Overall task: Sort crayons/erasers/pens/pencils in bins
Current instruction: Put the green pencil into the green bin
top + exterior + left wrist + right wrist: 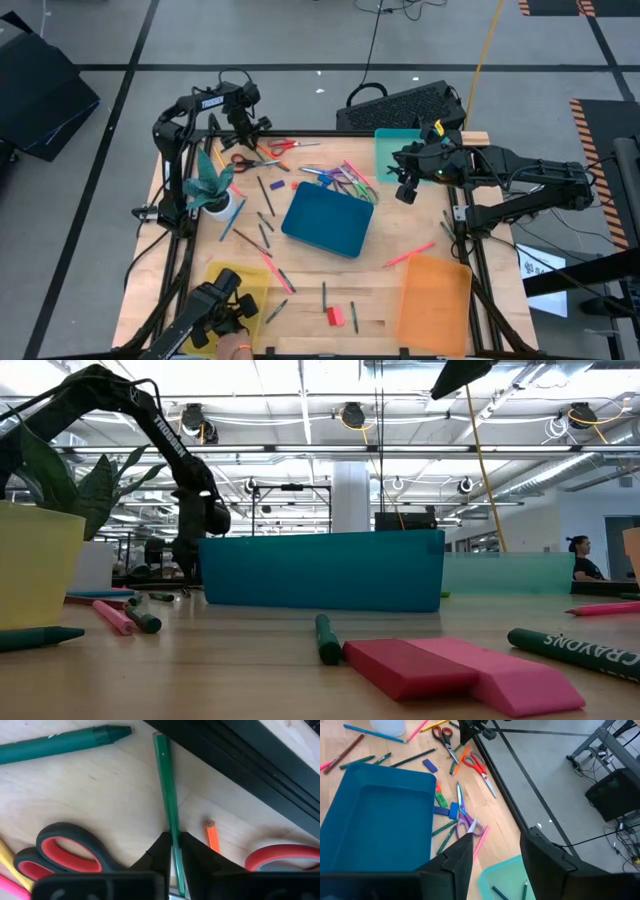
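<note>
My left gripper [244,134] is down at the table's far left and is shut on a thin green pencil [166,785]. Around it lie a green crayon [65,742], black-and-red scissors [65,851] and an orange pencil [212,836]. My right gripper [405,188] hangs open and empty over the near edge of the teal bin [398,150]. The dark blue bin [328,220] sits mid-table, the yellow bin [240,288] near left and the orange bin [436,300] near right. A red eraser [405,665] and a pink eraser [515,682] lie flat near the front edge. My left gripper pinches the green pencil between its two fingertips [161,849], partway along the shaft [174,834]. The fingers come from above. The pencil runs on past the tips toward the table's far rail. Its far end [161,740] appears to lie on the wood.
Pens, pencils, crayons and scissors are scattered between the blue bin and the far edge [335,178]. A potted plant [210,190] stands at the left. A black device [215,312] sits by the yellow bin. A pink pencil [410,256] lies right of the blue bin.
</note>
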`<act>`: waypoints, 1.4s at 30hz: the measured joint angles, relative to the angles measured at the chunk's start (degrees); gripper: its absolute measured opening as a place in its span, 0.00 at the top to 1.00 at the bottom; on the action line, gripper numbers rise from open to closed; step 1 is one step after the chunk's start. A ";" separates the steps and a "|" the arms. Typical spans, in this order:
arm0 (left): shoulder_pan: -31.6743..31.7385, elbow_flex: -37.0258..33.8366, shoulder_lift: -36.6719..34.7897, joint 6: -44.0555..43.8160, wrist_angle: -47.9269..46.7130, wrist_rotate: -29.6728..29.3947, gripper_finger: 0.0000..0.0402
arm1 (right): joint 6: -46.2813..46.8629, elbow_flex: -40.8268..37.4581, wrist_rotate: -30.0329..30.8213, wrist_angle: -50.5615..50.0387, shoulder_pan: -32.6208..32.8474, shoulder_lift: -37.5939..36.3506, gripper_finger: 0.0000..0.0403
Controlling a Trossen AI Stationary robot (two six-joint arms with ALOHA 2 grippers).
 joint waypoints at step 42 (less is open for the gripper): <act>-40.46 -0.11 -49.78 4.28 5.61 -21.87 0.99 | 12.37 0.59 -9.87 19.97 5.11 1.56 0.47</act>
